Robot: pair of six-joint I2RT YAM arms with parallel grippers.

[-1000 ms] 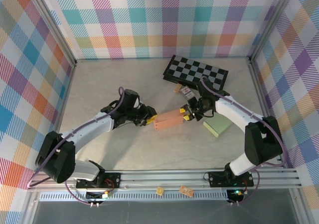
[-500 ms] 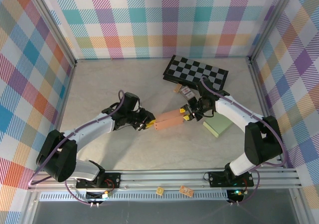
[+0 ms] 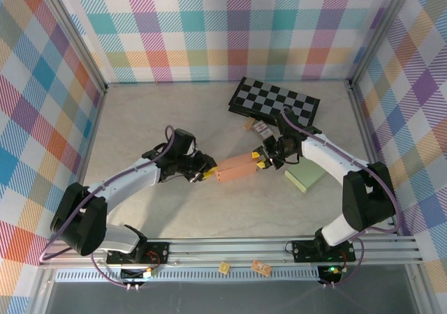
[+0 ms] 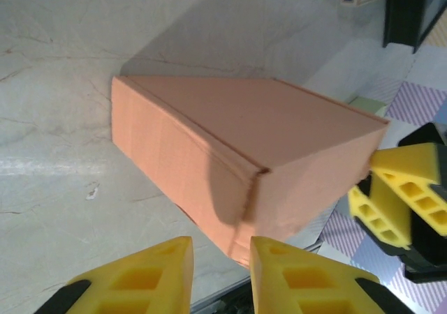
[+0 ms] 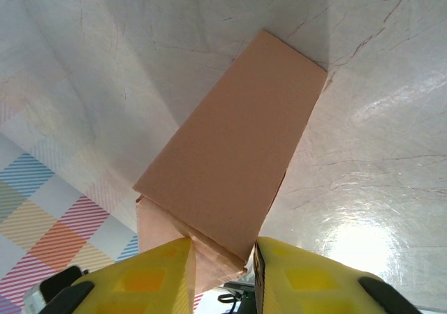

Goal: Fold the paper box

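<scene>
Box (image 3: 235, 167) | right pincer (image 5: 223, 251) grips its end edge | left pincer (image 4: 222, 251) parted, empty, near corner

The paper box (image 3: 236, 168) lies on the worktop (image 3: 140, 118) near the centre of the top view, its length running from lower left to upper right. Behind it, toward the upper right, a checkerboard (image 3: 274, 102) lies flat close to the back wall. A small block (image 3: 249, 124) and a small card (image 3: 261, 129) sit between board and box, just beside the board's near edge. A notepad (image 3: 305, 178) lies right of the box. Along the bottom, two small pieces (image 3: 224, 267) rest by the rail (image 3: 209, 248).
</scene>
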